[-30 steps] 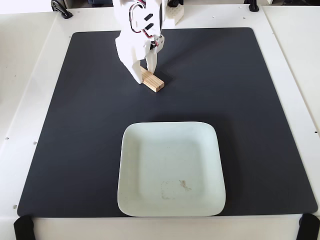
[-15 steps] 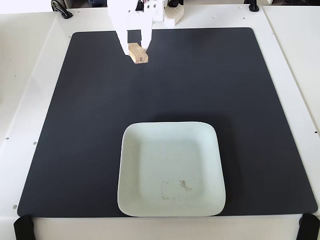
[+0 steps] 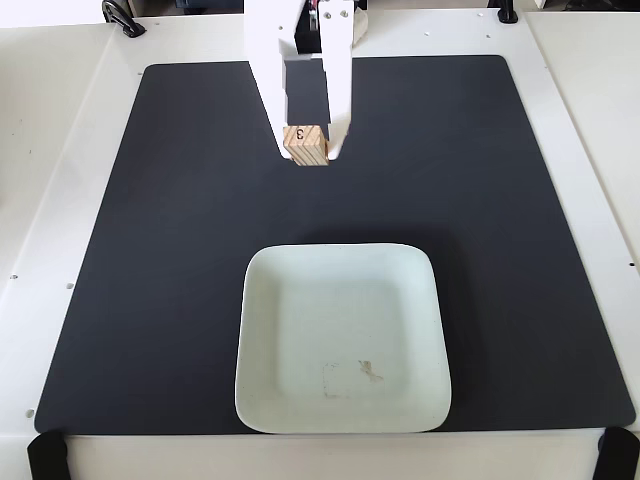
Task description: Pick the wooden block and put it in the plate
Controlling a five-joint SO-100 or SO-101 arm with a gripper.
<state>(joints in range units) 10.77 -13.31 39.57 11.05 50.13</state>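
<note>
The wooden block (image 3: 306,144) is a small light-tan layered piece with a dark mark on its face. It sits between the two white fingers of my gripper (image 3: 308,155), which reaches down from the top of the fixed view. The jaws are closed against both sides of the block. I cannot tell whether the block rests on the black mat or hangs just above it. The plate (image 3: 262,300) is pale mint-white, square with rounded corners, and lies empty on the mat below the gripper, nearer the front edge. A faint scuffed square mark shows on its surface.
A large black mat (image 3: 140,260) covers the white table (image 3: 50,150). Black clamps sit at the front corners (image 3: 45,455) and at the back edge (image 3: 122,18). Bare mat lies on both sides of the plate and the gripper.
</note>
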